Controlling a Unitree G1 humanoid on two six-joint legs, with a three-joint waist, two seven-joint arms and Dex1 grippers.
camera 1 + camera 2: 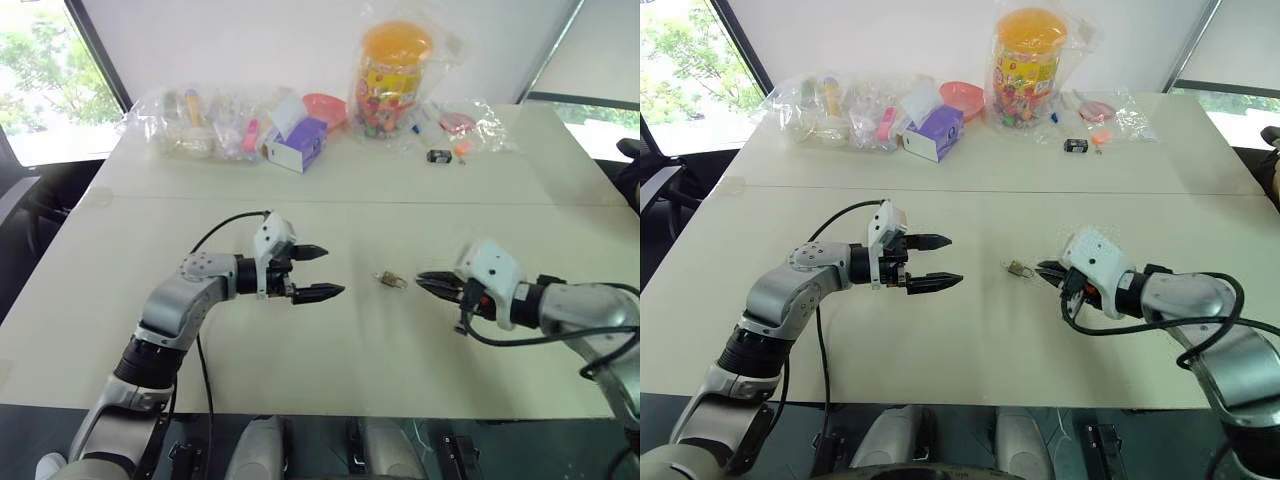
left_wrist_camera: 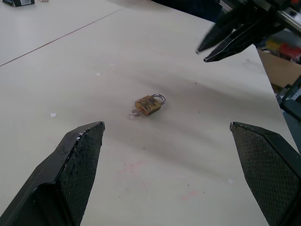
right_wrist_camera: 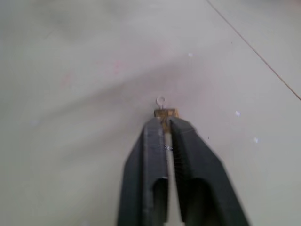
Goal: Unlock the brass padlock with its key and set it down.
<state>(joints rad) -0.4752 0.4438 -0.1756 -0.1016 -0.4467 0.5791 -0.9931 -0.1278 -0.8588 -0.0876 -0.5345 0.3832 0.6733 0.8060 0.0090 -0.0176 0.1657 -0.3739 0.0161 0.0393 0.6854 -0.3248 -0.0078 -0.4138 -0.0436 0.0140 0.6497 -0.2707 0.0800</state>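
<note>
- The brass padlock (image 2: 149, 104) lies flat on the table (image 1: 200, 180) between my two claws, with what I take for its key's ring at one end.
- It looks tiny, hard, slick and light, apt to skid; I judge the flat brass body the place to pinch.
- My left claw (image 1: 316, 272) hovers wide open, empty.
- My right claw (image 3: 165, 128), parted a sliver, has its tips in the air, still short of the padlock.

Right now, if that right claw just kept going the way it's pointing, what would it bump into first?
Most likely the brass padlock, lying on the table just ahead of the right gripper. In the right wrist view the padlock sits directly beyond the fingertips, though the gap between them is hard to judge.
</note>
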